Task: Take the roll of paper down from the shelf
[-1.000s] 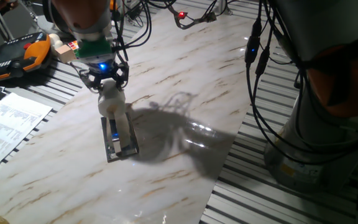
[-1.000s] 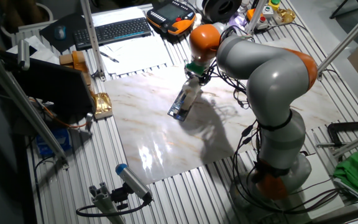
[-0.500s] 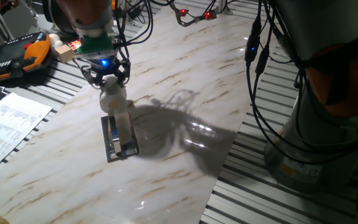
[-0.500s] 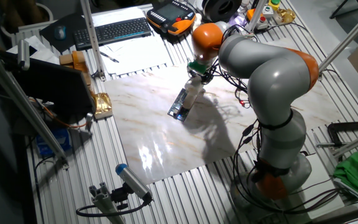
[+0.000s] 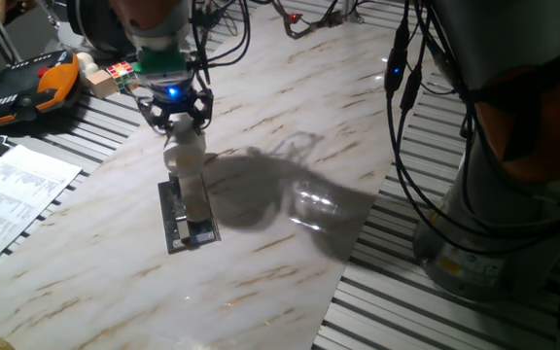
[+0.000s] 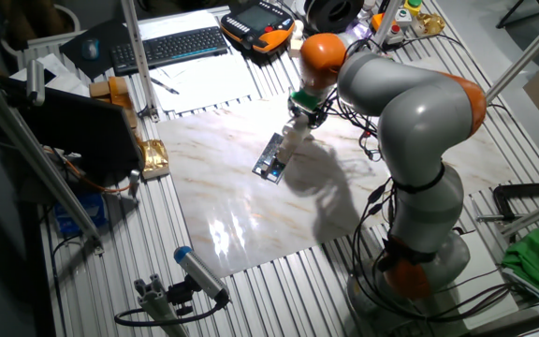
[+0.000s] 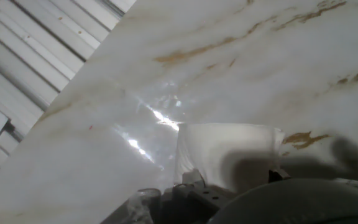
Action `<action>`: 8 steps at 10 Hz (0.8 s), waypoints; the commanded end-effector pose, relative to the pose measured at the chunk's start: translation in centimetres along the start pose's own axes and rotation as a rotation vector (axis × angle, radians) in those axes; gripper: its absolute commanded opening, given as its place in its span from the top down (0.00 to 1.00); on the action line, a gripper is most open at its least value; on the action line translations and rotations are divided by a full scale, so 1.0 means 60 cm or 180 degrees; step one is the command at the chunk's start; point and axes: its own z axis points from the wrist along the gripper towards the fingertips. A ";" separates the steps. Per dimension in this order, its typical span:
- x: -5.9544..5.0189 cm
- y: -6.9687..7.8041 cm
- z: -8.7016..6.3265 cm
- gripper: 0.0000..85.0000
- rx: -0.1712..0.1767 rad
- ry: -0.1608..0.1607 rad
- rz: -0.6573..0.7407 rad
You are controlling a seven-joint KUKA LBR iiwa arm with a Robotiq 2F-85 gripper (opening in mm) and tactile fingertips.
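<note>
Over the near half of the marble worktop point(image 5: 290, 146), the gripper point(image 5: 179, 121) hangs with its jaws closed on the top of the roll of paper point(image 5: 187, 165), which stands roughly upright directly above the shelf point(image 5: 185, 219). A grip on the roll's upper end suits the task: the shelf lies flat on the worktop with its silvery bracket at the near end, so the roll has to come off upward along its own axis, and a hold from above leaves that path free.

Whether the roll's lower end has cleared the peg I cannot tell; in one fixed view a pale strip runs from the roll down to the plate, and it could be the roll's own length or a loose tail of tissue. From the other fixed view the roll of paper point(image 6: 292, 140) is a small pale patch under the orange wrist, just beside the shelf point(image 6: 270, 159), too small to judge contact. The hand view shows only the roll's white side point(image 7: 225, 155) against the marble (blurred, with glare), and the fingers there are dark shapes cut off at the bottom edge.
</note>
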 end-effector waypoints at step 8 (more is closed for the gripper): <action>-0.020 -0.073 0.003 0.99 0.0015 0.0046 -0.0458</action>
